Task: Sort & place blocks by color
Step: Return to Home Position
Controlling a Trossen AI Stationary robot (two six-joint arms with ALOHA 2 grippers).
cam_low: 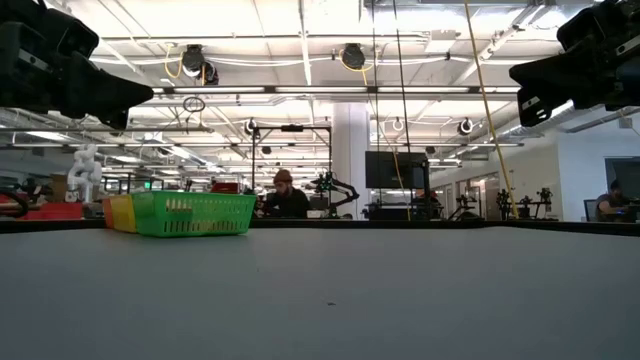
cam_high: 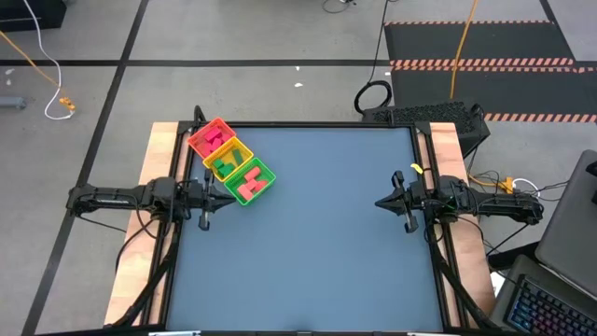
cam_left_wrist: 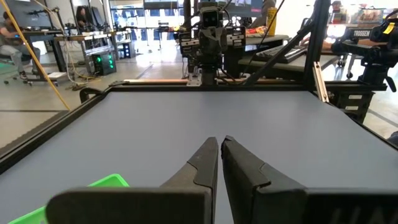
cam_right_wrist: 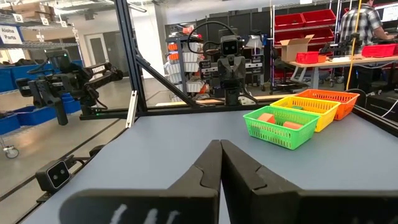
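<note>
Now tiny blocks (cam_high: 248,183), pink-red and green.

Table (cam_high: 317,252) is carrying three baskets. Two grippers are showing: left gripper (cam_high: 227,194), right gripper (cam_high: 379,203). Blocks (cam_high: 245,185) are lying too small to count.

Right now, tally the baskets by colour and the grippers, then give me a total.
Orange-red basket: 1
Yellow basket: 1
Green basket: 1
Grippers: 2, both shut (left gripper at the table's left side beside the baskets, right gripper at its right side)
Total: 5
</note>
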